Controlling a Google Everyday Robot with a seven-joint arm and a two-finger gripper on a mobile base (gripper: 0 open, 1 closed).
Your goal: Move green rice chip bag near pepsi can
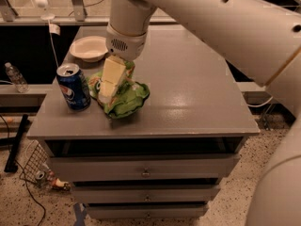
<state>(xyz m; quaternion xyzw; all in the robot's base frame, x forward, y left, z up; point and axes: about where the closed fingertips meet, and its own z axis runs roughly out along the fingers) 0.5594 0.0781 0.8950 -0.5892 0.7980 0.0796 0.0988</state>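
end effector [109,94] is down at the front-left part of the counter [197,93], pale fingers [113,74] pointing down and slightly left; it is open over the green rice chip bag [128,100], not holding it; can't tell whether the bag's underside touches the counter, though the lower edge looks level with the surface

green rice chip bag sits just right of the pepsi can [73,87]; the bag's left edge is very close to the can, and whether they touch can't be made out; can is upright near the counter's left edge, logo facing the camera, silver top showing

white bowl [88,48] sits behind the can toward the back-left corner, apart from both; arm [202,18] comes in from the upper right and crosses over the back of the counter

counter has stacked drawers [146,168] below its front edge; a clear plastic bottle [16,77] stands on a ledge off to the left, well apart from the counter top
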